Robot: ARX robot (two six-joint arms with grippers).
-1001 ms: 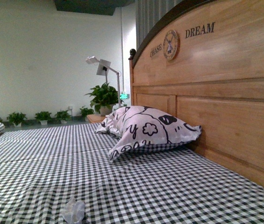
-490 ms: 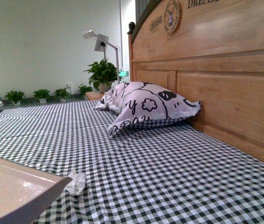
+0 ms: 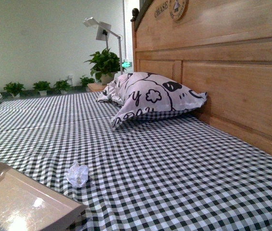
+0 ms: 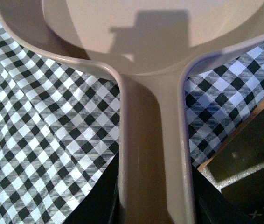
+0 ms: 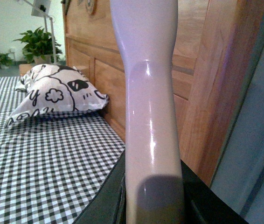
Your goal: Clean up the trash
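Observation:
The trash, a small crumpled white wad, lies on the black-and-white checked bedsheet in the near left of the front view. The beige dustpan sits low at the front left, its edge a little short of the wad. In the left wrist view my left gripper is shut on the dustpan by its handle, the pan over the sheet. In the right wrist view my right gripper is shut on the pale brush handle, which stands upright; the bristles are out of view.
A white pillow with black drawings leans against the wooden headboard along the right. A lamp and potted plants stand beyond the bed. The pillow and headboard also show in the right wrist view.
The front view has tilted down, so the headboard clock and lettering slid up partly out of frame. The dustpan came in from the lower left, then dropped lower; the wad stayed on the sheet.

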